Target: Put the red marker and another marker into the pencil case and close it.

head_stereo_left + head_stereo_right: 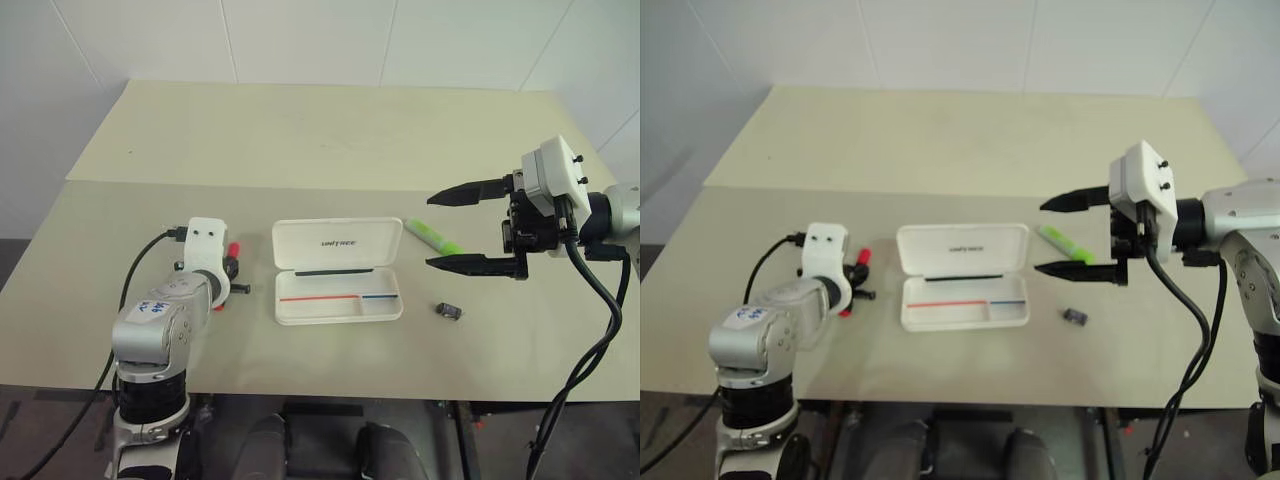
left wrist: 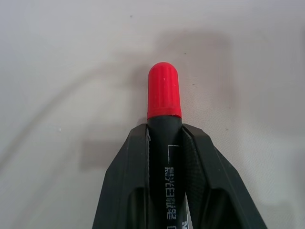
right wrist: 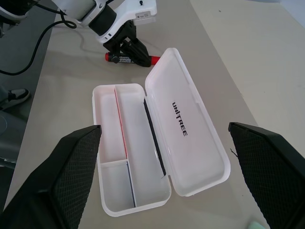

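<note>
Left pincer (image 1: pixel 232 272) clamps the red marker (image 1: pixel 232 249) on the table (image 1: pixel 300 150), just left of the open pencil case (image 1: pixel 337 270). Its wrist view shows both fingers (image 2: pixel 126 181) pressing the black barrel, red cap protruding. Right pincer (image 3: pixel 167 157) hangs spread wide to the right of the case; the green highlighter (image 1: pixel 432 236) lies below. A grip this near the end could let the marker pivot or slip when lifted.

The word "UNITREE" stands in dark letters on the inner side of the open lid of the case (image 3: pixel 186 119), near the middle of the right wrist view; in the head views it shows as a small dark mark only. White characters run along the black middle part of the red marker (image 2: pixel 164 143), at the bottom centre of the left wrist view, but I cannot read them.
</note>
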`<state>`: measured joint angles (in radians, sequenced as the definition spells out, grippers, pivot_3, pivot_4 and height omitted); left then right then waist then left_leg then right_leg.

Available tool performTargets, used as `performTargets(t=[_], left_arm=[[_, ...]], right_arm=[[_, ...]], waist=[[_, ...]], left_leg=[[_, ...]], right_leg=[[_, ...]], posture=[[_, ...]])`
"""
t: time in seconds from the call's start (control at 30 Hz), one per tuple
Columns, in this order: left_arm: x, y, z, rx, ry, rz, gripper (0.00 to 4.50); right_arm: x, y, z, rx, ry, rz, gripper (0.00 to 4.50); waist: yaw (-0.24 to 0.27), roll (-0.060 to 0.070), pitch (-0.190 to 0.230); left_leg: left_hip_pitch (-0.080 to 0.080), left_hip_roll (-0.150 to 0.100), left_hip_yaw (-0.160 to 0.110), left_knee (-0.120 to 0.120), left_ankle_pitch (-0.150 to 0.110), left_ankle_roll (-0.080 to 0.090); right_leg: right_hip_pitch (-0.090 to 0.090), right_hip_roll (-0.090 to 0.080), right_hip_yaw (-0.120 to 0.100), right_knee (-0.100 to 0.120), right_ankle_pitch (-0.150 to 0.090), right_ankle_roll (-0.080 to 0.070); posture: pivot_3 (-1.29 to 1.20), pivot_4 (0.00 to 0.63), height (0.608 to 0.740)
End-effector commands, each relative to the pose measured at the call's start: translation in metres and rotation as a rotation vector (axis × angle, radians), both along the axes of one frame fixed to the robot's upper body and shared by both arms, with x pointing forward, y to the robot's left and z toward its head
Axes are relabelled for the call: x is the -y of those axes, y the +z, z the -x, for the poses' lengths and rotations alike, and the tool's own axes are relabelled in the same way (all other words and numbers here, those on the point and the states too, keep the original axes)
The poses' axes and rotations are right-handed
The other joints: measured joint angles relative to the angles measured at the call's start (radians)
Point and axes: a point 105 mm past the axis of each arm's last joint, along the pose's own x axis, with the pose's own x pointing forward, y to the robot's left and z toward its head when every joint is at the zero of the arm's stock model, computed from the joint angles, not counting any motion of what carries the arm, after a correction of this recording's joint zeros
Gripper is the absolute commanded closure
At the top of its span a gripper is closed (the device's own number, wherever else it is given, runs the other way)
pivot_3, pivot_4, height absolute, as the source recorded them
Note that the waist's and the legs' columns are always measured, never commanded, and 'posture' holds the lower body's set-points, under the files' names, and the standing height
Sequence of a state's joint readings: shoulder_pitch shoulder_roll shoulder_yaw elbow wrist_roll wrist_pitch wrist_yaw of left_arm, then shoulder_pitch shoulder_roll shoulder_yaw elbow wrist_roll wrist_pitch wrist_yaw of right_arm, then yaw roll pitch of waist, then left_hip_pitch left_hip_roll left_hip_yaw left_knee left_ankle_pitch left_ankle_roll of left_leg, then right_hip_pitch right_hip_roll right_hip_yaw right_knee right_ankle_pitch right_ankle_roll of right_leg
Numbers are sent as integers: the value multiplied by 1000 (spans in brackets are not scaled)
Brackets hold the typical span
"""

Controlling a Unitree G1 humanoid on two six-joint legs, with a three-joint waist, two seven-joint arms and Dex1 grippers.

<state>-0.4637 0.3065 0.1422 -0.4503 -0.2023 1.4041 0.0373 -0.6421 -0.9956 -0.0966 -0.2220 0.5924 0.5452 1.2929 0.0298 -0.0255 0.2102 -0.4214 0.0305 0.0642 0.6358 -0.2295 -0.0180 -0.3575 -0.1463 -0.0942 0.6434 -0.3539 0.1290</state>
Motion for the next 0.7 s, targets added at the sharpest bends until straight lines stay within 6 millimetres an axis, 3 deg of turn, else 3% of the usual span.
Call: performTargets(t=[0.03, 0.13, 0.2, 0.27, 0.33, 0.37, 0.53, 0.7], left_arm=[[-19, 19, 0, 71, -53, -55, 3905], [-49, 56, 17, 151, -194, -138, 3905], [-62, 58, 35, 122, -294, -208, 3905], [-59, 51, 65, 73, -493, -219, 3905], [-45, 49, 96, 46, -738, -236, 3905], [-37, 54, 101, 72, -812, -218, 3905], [-1, 63, 89, 154, -982, -221, 3905], [66, 62, 79, 205, -1220, -234, 3905]], right_arm=[[2, 14, 1, 59, -3, -12, 0], [4, 17, 1, 64, -2, -2, 0], [5, 17, 3, 53, 11, 7, 0], [8, 13, 5, 27, 23, 14, 0], [13, 9, 2, 14, -4, 29, 0], [15, 8, 0, 11, -14, 29, 0], [16, 7, -2, 12, -14, 23, 0], [17, 9, 5, 23, -25, 19, 0]], waist=[[-3, -1, 0], [-19, -3, 2], [-29, -2, 2], [-34, -1, 2], [-33, -1, 2], [-31, -1, 2], [-2, 2, 1], [-4, 2, 1]], left_leg=[[0, 0, 0, 0, 0, 0], [-1, 1, 2, -3, 0, -1], [-1, 2, 3, -5, 0, -1], [-1, 2, 4, -7, -1, -1], [0, 2, 4, -7, -3, -1], [-1, 2, 5, -7, -3, -1], [0, 2, 3, -5, -3, -1], [-2, 1, 5, -5, -3, 1]], right_leg=[[0, 0, 0, 0, 0, 0], [-4, 1, 2, 0, 0, 0], [-5, 2, 2, 0, 0, -1], [-5, 2, 3, -1, 0, -1], [-4, 1, 4, -2, 0, 0], [-5, 1, 4, -5, 0, 0], [-2, 1, 1, -6, 2, -2], [-3, 2, 2, -5, 3, 0]], posture=[[0, 150, 740], [0, 150, 740], [0, 150, 740], [0, 150, 740], [0, 150, 740], [0, 150, 740], [0, 150, 740], [0, 150, 740]])
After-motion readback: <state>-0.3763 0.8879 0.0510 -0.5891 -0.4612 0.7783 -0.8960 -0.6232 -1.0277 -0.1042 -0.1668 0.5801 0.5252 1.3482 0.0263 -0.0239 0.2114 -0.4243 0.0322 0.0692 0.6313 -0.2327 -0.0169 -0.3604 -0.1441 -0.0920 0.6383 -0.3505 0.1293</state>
